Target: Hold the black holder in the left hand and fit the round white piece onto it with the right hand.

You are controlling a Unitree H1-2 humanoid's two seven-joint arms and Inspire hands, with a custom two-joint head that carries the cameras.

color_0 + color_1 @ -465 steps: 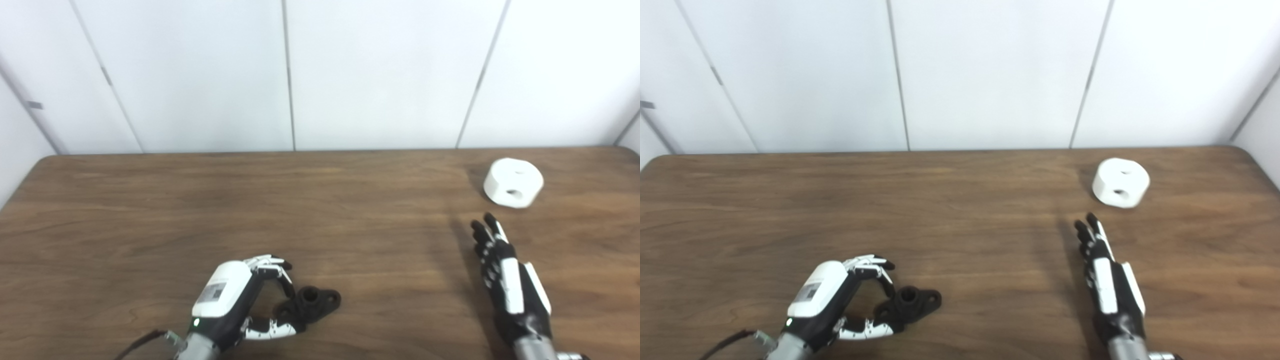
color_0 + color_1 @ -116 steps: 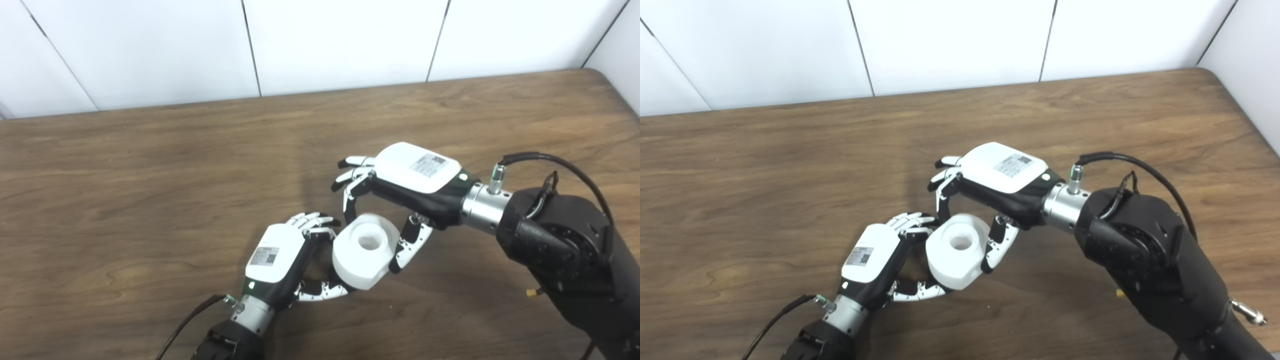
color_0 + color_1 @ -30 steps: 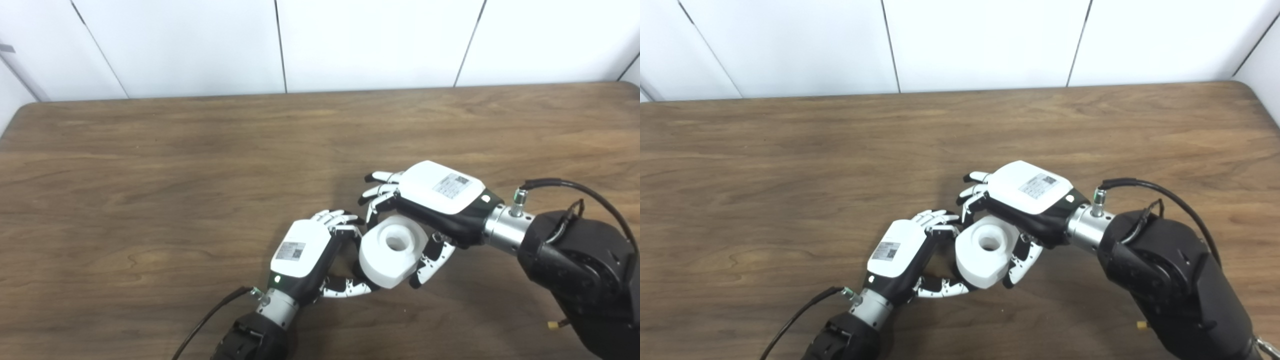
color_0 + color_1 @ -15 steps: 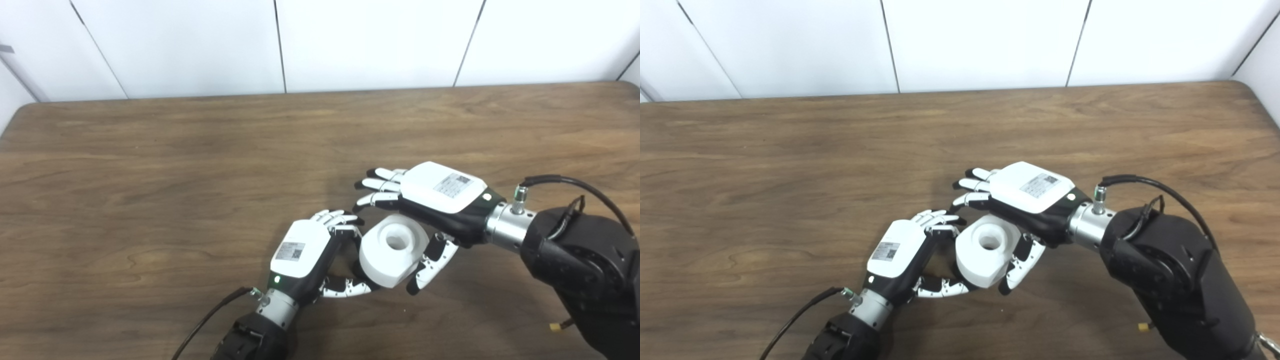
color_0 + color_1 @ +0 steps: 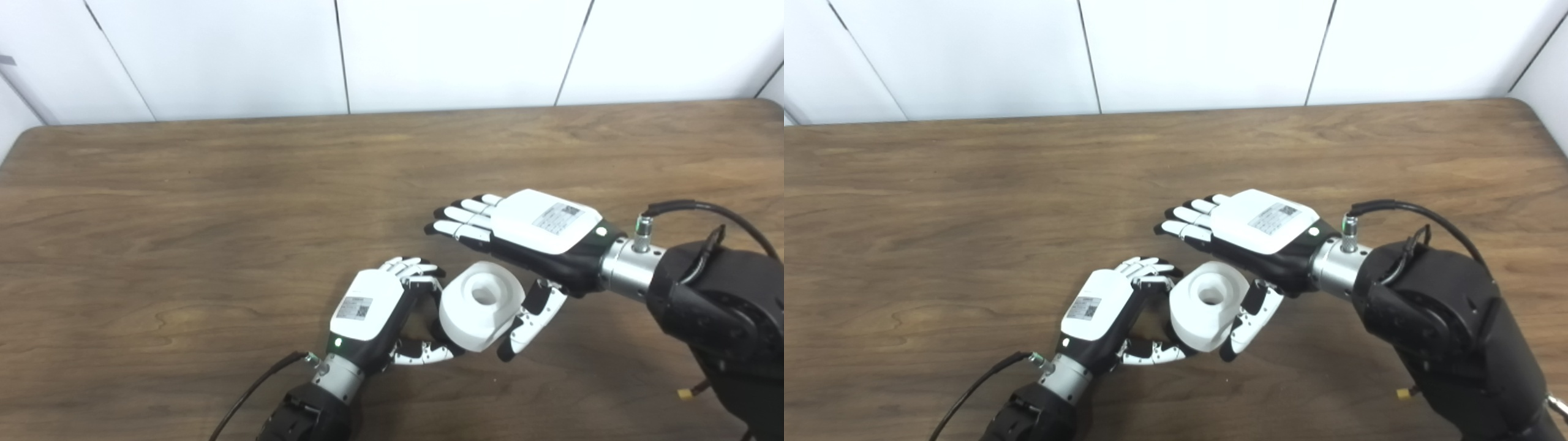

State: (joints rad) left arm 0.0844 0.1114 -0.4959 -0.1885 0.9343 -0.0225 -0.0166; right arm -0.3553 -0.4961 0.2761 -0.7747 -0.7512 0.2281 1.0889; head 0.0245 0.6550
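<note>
The round white piece (image 5: 482, 305) with a centre hole sits low over the table, right beside my left hand (image 5: 373, 315). My left hand has its fingers curled around the black holder, of which only a dark sliver (image 5: 436, 329) shows under the white piece. The white piece covers the rest of the holder. My right hand (image 5: 527, 236) hovers just above and to the right of the white piece, with fingers stretched out flat and thumb hanging down by its right side. It holds nothing. The same scene shows in the right eye view, with the white piece (image 5: 1208, 304) there.
The brown wooden table (image 5: 184, 214) spreads around the hands. A white panelled wall (image 5: 343, 55) stands behind its far edge. My right forearm (image 5: 716, 300) crosses the lower right, and a black cable (image 5: 257, 386) trails from my left wrist.
My right hand has opened: its fingers lifted off the white piece and straightened out, and the hand rose slightly. The white piece stays against my left hand.
</note>
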